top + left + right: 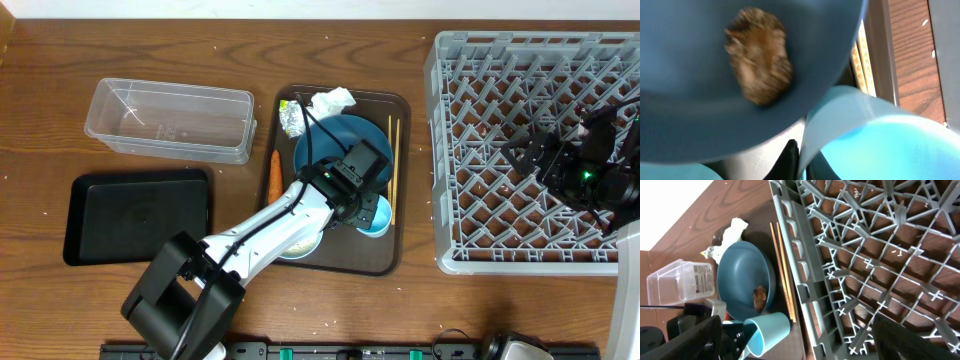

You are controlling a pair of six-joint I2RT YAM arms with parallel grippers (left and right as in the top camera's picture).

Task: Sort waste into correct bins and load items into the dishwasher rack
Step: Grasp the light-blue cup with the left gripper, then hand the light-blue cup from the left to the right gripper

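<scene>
**A:** Where is the left arm (270, 215)?

**B:** It reaches across the dark brown serving tray (398, 250) in the middle of the surface (50, 100). Its jaws are down at the light blue cup (378, 218), at the tray's near right. The left wrist view shows one dark finger (790, 156) just outside the cup's wall. The other finger is hidden, so I cannot tell whether the left jaws grip the cup.

**A:** What else is on that tray?

**B:** The dark blue bowl (335, 140) sits just beyond the cup, with the brown food lump (760, 60) inside it. The crumpled white tissue (331, 100) lies at the far edge, and the foil wrapper (291, 118) is to its left. The carrot (275, 172) is at the left edge and the chopsticks (393, 165) run along the right. The white bowl (300, 243) peeks out under the arm.

**A:** And the bins?

**B:** The clear tub (170, 120) is at the far left, with the black tray (140, 215) nearer. Both stand apart from the serving tray.

**A:** And the right arm (600, 180)?

**B:** Its jaws hang over the grey dishwasher rack (480, 200), spread wide and holding nothing.
</scene>
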